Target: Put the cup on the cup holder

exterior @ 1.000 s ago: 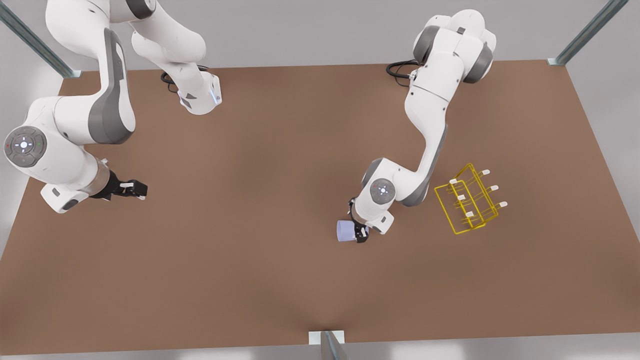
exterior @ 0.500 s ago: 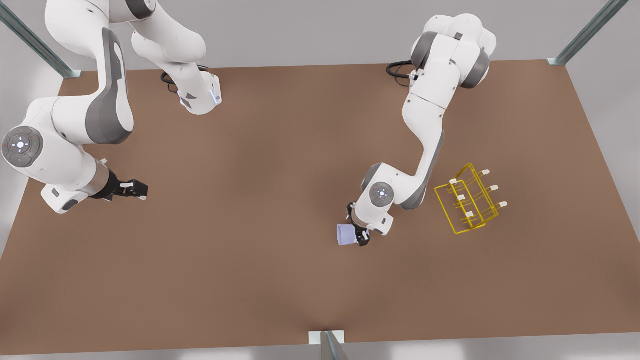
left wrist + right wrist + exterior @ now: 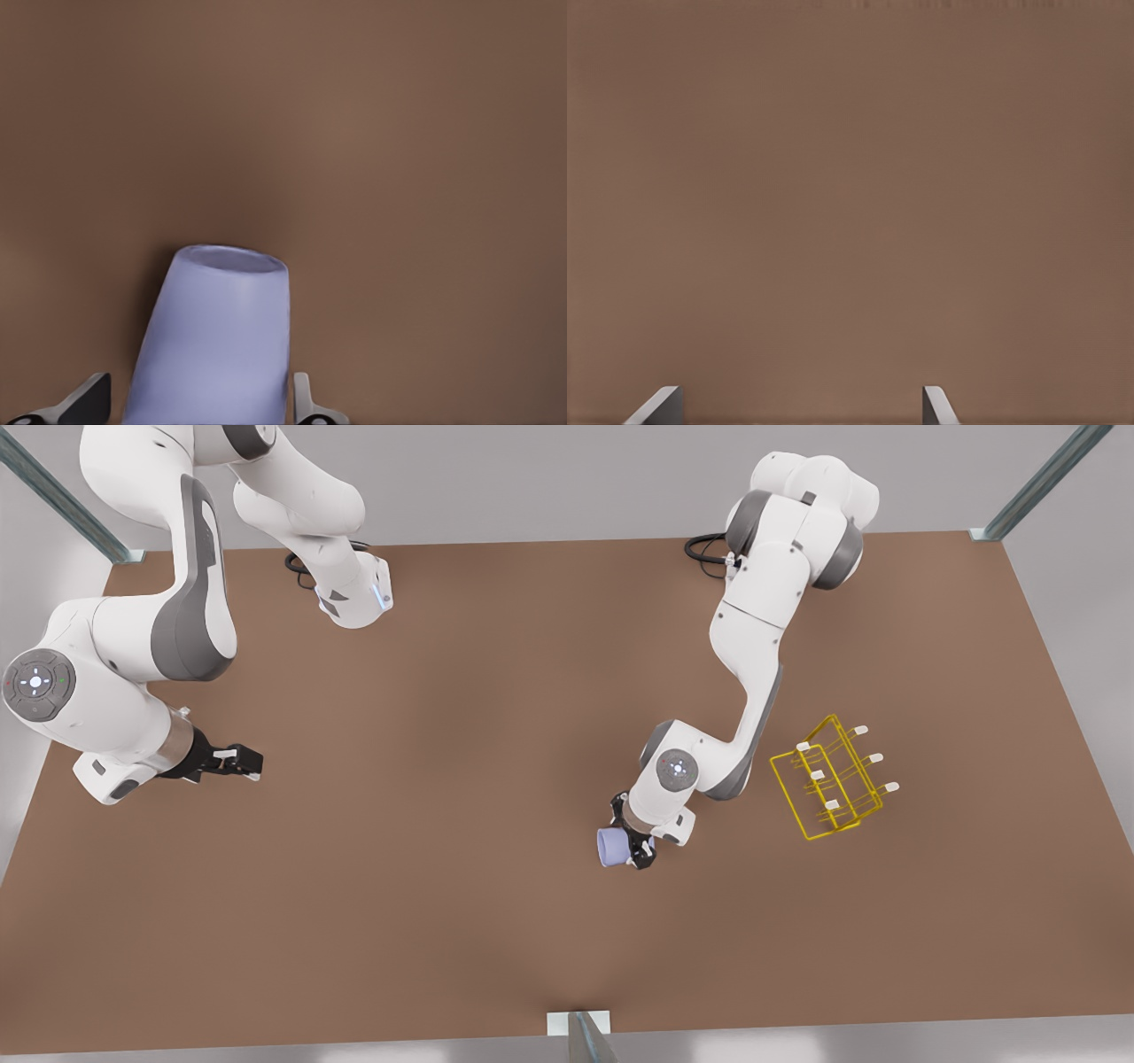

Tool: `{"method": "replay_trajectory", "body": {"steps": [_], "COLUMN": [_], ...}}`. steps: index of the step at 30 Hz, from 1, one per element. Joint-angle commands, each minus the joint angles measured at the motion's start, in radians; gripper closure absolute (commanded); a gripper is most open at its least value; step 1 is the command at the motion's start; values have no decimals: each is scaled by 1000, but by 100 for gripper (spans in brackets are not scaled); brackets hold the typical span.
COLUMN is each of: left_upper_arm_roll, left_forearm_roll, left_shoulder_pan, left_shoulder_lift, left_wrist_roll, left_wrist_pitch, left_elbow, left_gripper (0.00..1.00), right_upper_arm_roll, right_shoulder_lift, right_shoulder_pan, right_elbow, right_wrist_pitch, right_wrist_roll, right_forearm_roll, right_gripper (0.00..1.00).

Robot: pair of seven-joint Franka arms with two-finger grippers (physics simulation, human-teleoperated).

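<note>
Two white arms work over a brown table [image 3: 461,921]. We see the left gripper [image 3: 634,847] near the middle of the table, on the front view's right, its fingers clamped on the sides of the cup [image 3: 611,847]. In the left wrist view the cup [image 3: 213,345] sits between both fingertips [image 3: 301,403], narrow end pointing away from the gripper. We cannot tell whether it has left the table.

We judge the cup light, rigid and smooth, so it could slip; its taper makes a grip near the wide end safer, pressed squarely across the wall.

To the front view's right stands the cup holder [image 3: 831,779], a yellow wire rack with white-capped prongs, well apart from the cup.

Waiting at the front view's left, the right gripper [image 3: 246,762] holds nothing, its fingers [image 3: 935,405] spread apart over bare table.
</note>
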Motion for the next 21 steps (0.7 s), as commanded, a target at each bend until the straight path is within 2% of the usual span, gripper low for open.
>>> {"method": "replay_trajectory", "body": {"steps": [1, 18, 19, 20, 21], "left_upper_arm_roll": [0, 0, 0, 0, 0], "left_forearm_roll": [-2, -6, -8, -11, -12], "left_shoulder_pan": [0, -5, -5, -5, -5], "left_shoulder_lift": [5, 40, 42, 42, 42], "left_wrist_roll": [-26, -26, -26, -26, -27], "left_wrist_pitch": [16, 16, 16, 16, 16], "left_elbow": [0, 2, 2, 2, 2], "left_gripper": [0, 0, 18, 26, 26], "right_upper_arm_roll": [0, 0, 0, 0, 0], "right_shoulder_lift": [-1, 2, 2, 2, 4], "right_shoulder_pan": [0, -6, -6, -6, -5], "right_elbow": [0, 4, 4, 4, 4], "right_wrist_pitch": [0, 25, 25, 25, 25], "right_wrist_roll": [-4, 43, 43, 43, 43], "right_forearm_roll": [1, 19, 19, 19, 19], "right_gripper": [0, 0, 0, 0, 0]}}
